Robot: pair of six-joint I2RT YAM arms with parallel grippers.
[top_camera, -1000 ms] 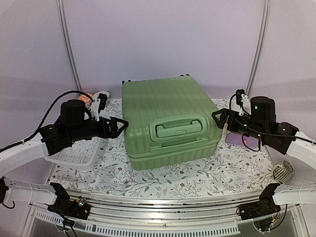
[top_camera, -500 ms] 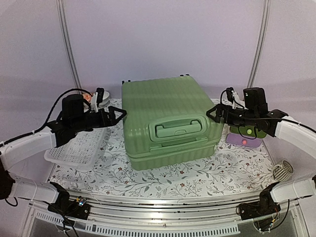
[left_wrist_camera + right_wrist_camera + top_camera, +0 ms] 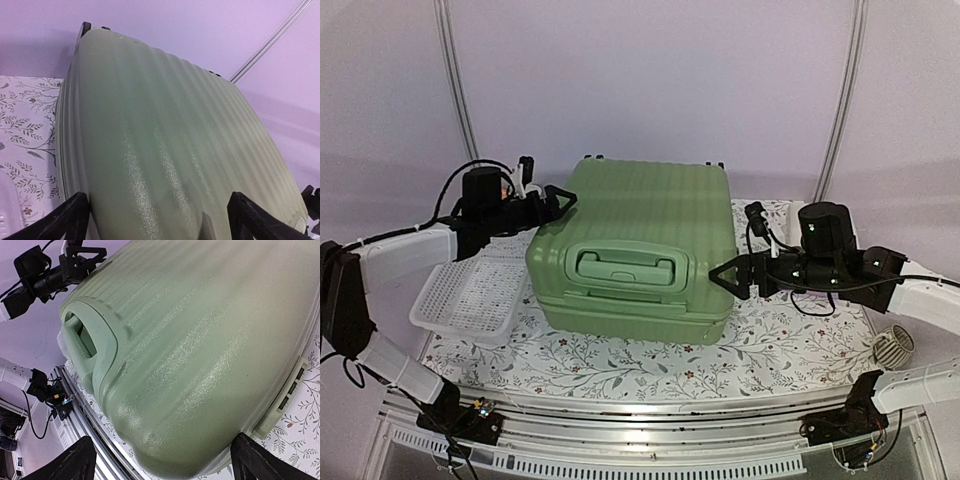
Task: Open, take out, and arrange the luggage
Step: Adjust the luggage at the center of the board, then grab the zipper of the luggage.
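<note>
The luggage (image 3: 635, 250) is a large light-green ribbed suitcase, lying closed on the table with its handle (image 3: 625, 268) facing the front. It sits turned, its near side swung to the left. My left gripper (image 3: 557, 203) is open at the middle of the case's left side. In the left wrist view the gripper (image 3: 162, 222) has its jaws spread wide across the ribbed shell (image 3: 165, 135). My right gripper (image 3: 725, 280) is open at the near right corner. In the right wrist view the gripper (image 3: 165, 465) straddles the case's rounded corner (image 3: 200, 375).
A white perforated basket (image 3: 470, 298) lies left of the case under my left arm. A round grey ribbed object (image 3: 893, 348) sits at the right edge. A floral cloth (image 3: 620, 360) covers the table, with a metal rail (image 3: 640, 415) along the front.
The suitcase has turned and shifted left. My left gripper moved back to the middle of its left side. My right gripper moved forward and inward to its near right corner.
</note>
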